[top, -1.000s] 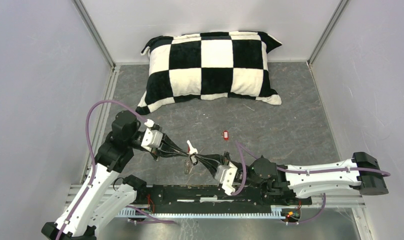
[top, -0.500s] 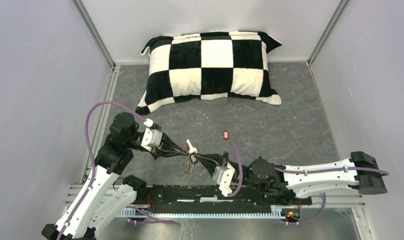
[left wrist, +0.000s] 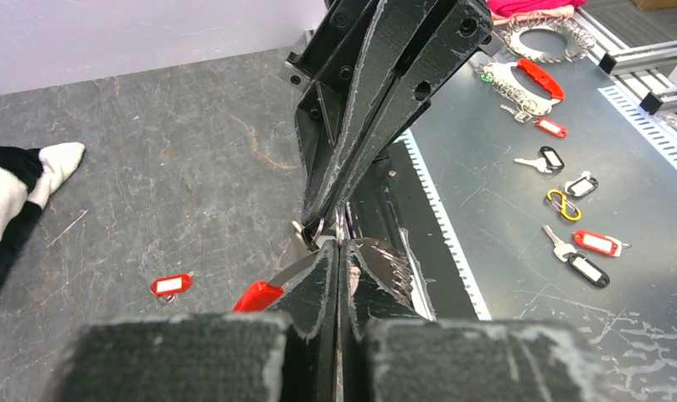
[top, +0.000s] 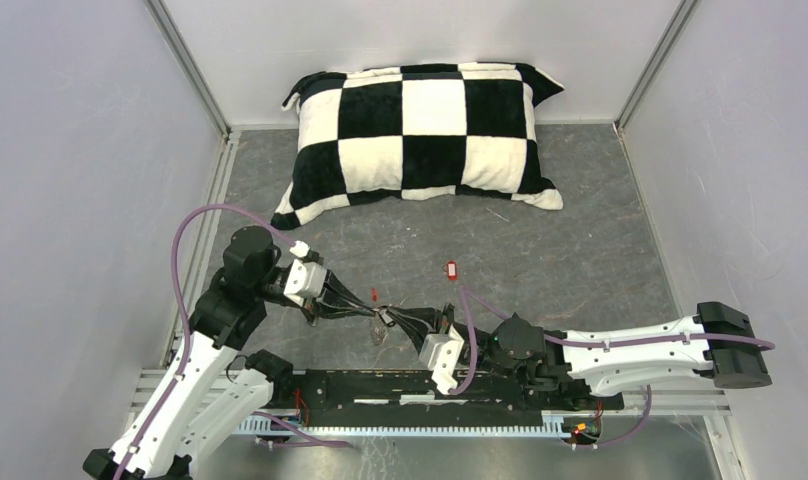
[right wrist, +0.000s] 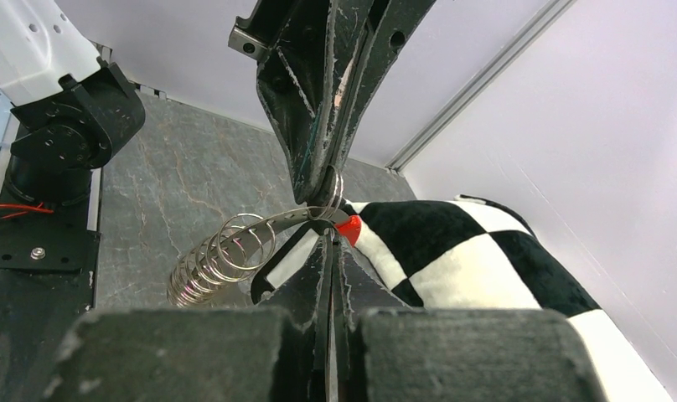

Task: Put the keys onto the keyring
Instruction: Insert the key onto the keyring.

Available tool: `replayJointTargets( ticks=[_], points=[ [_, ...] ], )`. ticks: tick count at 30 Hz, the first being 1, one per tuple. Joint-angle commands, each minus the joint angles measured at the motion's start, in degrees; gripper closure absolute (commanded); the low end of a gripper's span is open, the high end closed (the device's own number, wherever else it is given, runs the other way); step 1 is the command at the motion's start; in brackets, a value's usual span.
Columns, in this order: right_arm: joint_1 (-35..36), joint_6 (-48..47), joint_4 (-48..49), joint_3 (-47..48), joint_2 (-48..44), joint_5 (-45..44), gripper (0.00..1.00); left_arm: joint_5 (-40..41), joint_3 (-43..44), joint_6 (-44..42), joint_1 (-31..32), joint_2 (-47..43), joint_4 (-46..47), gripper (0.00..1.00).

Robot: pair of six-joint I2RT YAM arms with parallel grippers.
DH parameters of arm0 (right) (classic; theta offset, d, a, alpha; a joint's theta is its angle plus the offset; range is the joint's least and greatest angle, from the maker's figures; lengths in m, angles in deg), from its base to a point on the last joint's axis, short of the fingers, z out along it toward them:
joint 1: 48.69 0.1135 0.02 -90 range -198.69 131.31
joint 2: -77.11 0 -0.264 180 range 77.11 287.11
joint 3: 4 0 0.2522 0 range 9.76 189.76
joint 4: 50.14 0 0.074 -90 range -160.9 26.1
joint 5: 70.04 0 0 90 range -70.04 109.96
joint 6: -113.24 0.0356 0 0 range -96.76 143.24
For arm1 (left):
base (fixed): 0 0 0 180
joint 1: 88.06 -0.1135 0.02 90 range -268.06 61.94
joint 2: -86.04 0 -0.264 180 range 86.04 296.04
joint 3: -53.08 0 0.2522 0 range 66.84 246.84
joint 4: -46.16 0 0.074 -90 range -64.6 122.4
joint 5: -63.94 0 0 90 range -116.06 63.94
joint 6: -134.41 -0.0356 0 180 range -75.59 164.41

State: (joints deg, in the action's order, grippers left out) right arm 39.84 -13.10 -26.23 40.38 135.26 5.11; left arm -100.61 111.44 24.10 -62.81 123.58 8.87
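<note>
My left gripper (top: pixel 370 310) and right gripper (top: pixel 398 322) meet tip to tip over the floor near the front edge. The left gripper (left wrist: pixel 339 244) is shut on the keyring, its red section (left wrist: pixel 258 296) on one side and its silvery coil (left wrist: pixel 395 261) on the other. In the right wrist view the coil (right wrist: pixel 220 256) hangs left of my right gripper (right wrist: pixel 329 236), which is shut on the black-and-white key (right wrist: pixel 286 261). A small ring (right wrist: pixel 335 189) sits between both tips. A red key (top: pixel 451 269) tag lies alone on the floor; it also shows in the left wrist view (left wrist: pixel 171 285).
A black-and-white chequered pillow (top: pixel 425 135) lies at the back. A black rail (top: pixel 400 385) runs along the near edge. Beyond it, a metal shelf (left wrist: pixel 503 193) holds several spare keys and rings. Grey walls stand close on both sides.
Both grippers have barely moved, still joined. The white tag that stood up above the tips no longer shows from above; only a small red bit remains there.
</note>
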Motion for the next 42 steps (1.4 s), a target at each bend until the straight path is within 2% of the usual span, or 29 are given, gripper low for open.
replayJointTargets(
  ticks=[1, 32, 42],
  points=[
    [0.6, -0.5, 4.2, 3.2, 0.3, 0.2, 1.0, -0.1, 0.7, -3.0, 0.2, -0.4, -0.4, 0.98],
    [0.6, -0.3, 4.6, 3.1, -0.7, 1.2, 1.0, 5.3, 0.2, -1.8, 0.1, -0.3, -0.5, 0.98],
    [0.7, -0.9, 4.2, 3.3, -1.1, 1.2, 1.0, 5.8, 0.9, -7.1, 0.1, 0.2, -5.6, 0.98]
  ],
)
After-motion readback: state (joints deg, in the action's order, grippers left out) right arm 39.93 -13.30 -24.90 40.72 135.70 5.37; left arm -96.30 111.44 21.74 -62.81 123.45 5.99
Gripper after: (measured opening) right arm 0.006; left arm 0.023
